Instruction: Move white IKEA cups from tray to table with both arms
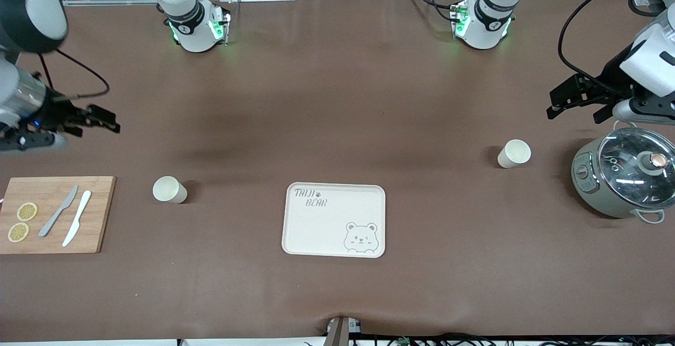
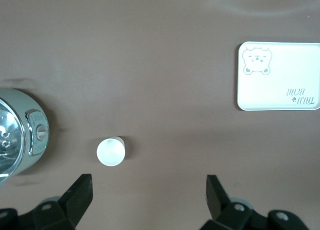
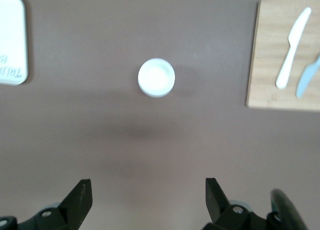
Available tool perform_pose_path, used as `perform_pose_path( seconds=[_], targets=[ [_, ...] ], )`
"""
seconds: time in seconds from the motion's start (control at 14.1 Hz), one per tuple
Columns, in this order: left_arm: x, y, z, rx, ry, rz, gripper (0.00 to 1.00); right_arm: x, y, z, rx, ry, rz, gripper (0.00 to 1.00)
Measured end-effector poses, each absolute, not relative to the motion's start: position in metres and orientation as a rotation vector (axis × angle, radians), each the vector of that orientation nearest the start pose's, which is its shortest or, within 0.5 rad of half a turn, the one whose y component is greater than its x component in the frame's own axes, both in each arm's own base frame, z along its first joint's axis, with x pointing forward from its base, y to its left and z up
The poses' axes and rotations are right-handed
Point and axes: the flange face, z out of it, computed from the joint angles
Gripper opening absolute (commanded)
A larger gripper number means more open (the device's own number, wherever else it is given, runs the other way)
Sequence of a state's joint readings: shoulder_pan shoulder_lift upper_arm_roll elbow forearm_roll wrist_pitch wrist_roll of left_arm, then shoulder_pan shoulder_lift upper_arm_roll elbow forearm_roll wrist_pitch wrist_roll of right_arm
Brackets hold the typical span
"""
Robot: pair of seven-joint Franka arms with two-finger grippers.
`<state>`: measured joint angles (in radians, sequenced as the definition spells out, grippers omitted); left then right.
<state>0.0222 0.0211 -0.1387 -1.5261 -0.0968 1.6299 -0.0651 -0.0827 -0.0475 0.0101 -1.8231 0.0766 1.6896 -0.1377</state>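
Note:
Two white cups stand upright on the brown table. One cup point(image 1: 169, 189) is toward the right arm's end, beside the wooden board. The other cup point(image 1: 513, 153) is toward the left arm's end, beside the cooker. My right gripper point(image 1: 108, 120) is open and empty, up in the air over bare table; its wrist view shows its cup point(image 3: 156, 77) ahead of the open gripper point(image 3: 148, 197). My left gripper point(image 1: 552, 106) is open and empty over bare table near the cooker; its cup point(image 2: 110, 152) lies far below the open gripper point(image 2: 149, 195).
A cream bear-print tray point(image 1: 334, 219) lies mid-table, nearer the front camera than both cups. A wooden cutting board point(image 1: 55, 214) with lemon slices and two knives sits at the right arm's end. A grey cooker with a glass lid point(image 1: 625, 177) sits at the left arm's end.

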Motion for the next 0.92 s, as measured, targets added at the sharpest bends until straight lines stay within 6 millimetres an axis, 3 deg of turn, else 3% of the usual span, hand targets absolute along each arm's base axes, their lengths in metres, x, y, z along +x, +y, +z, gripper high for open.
perform_pose_path(
  seconds=[0.14, 0.28, 0.92],
  targets=[
    [0.562, -0.074, 0.644, -3.245, 0.072, -0.12, 1.0, 0.527, -0.027, 0.574, -3.082, -0.05, 0.111, 1.0],
    [0.558, -0.073, 0.648, -3.244, 0.068, -0.122, 1.0, 0.521, -0.02, 0.588, -3.1, -0.042, 0.096, 1.0],
    [0.541, -0.064, 0.658, -3.222, 0.066, -0.081, 1.0, 0.522, -0.02, 0.585, -3.106, -0.029, 0.105, 1.0]
  ],
)
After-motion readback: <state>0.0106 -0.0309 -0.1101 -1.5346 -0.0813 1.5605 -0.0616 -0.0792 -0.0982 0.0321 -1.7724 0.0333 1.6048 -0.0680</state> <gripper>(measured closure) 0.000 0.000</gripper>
